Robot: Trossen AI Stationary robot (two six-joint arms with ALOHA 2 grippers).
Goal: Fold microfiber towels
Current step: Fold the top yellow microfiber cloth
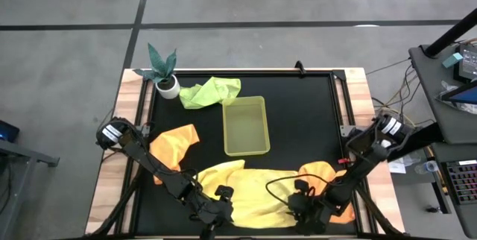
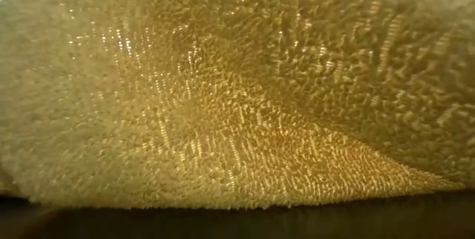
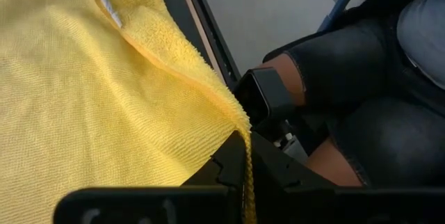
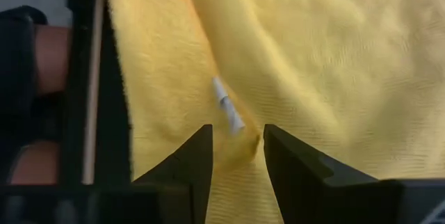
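Note:
A pale yellow towel (image 1: 238,184) lies spread along the table's near edge and fills the low view (image 2: 223,105). My left gripper (image 3: 243,165) is shut on its near hem at the left end. My right gripper (image 4: 238,151) is open. Its fingertips are down on the same towel beside a white label (image 4: 228,109), farther right along that hem. Lying flat on the mat are one orange towel (image 1: 175,143) at the left, another (image 1: 320,173) at the near right, and a light green one (image 1: 211,91) at the back. My left gripper pinches the yellow towel's hemmed edge (image 3: 241,123) between its two fingers, coming slanting down from the table's left. The hem runs up off the table into the fingers, and that part is lifted. My right gripper comes slanting down from the right, one fingertip (image 4: 201,158) on either side of a small ridge of cloth (image 4: 250,140) by the label. Whether the fingers pinch the ridge does not show.
A yellow-green tray (image 1: 226,132) stands mid-table, and a small potted plant (image 1: 165,72) at the far left corner. A seated person's legs (image 3: 361,78) are just beyond the table's near edge.

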